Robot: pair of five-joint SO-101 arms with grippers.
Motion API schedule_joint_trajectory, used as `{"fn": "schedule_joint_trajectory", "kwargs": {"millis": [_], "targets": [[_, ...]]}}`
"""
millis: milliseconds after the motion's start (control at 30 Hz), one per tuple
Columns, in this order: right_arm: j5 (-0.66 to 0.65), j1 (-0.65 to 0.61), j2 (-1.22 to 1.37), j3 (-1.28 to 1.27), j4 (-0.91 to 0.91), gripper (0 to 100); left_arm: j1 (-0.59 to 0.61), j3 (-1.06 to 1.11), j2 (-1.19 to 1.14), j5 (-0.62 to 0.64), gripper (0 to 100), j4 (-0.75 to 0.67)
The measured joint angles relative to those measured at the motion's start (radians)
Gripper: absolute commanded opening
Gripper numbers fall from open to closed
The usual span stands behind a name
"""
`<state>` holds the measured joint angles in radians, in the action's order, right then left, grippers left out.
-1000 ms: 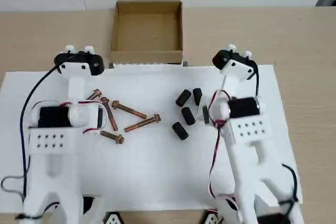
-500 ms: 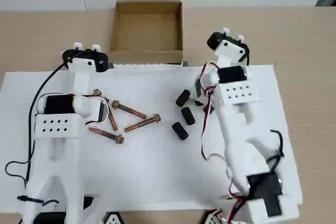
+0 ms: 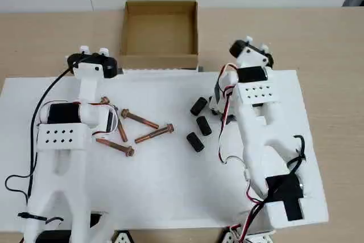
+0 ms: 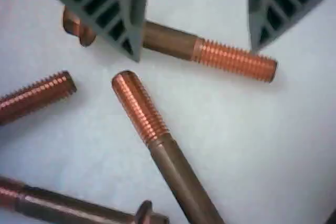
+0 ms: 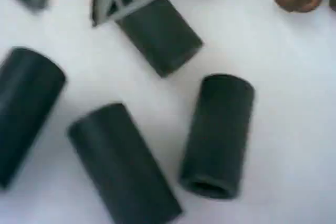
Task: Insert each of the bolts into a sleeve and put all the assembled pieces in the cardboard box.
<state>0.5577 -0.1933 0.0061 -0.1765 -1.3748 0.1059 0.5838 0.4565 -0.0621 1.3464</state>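
The cardboard box [image 3: 161, 32] sits empty at the far side of the white sheet [image 3: 159, 186]. Nothing has been put together yet.

Nearer the arms than the box, and off to its left, the copper bolts [image 3: 139, 119] lie in a loose bunch. The left gripper [image 4: 197, 51] hangs right over them. Its two fingers are spread wide, with one bolt [image 4: 236, 60] lying crosswise under them, and it is not squeezing that bolt yet. Another bolt [image 4: 142, 108] lies just beside it. If the fingers close a bit crooked, the round bolt could roll out. A finger could also bump the neighbour and push the bunch around.

Nearer the arms than the box, and off to its right, are the black sleeves [image 3: 203, 126]. The right gripper [image 5: 65, 11] is low over them, with its fingers apart and holding nothing. One finger seems to sit on top of a sleeve [image 5: 160, 38], not around it. Coming down from there would likely shove that sleeve. It could roll into the other sleeves close by, and then the grab would miss.
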Motion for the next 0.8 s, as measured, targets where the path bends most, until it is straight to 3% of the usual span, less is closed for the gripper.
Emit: {"fn": "schedule_joint_trajectory", "kwargs": {"millis": [800], "targets": [[0.005, 0.005, 0.164, 0.002, 0.127, 16.2, 0.000, 0.000, 0.000, 0.000, 13, 0.000]]}}
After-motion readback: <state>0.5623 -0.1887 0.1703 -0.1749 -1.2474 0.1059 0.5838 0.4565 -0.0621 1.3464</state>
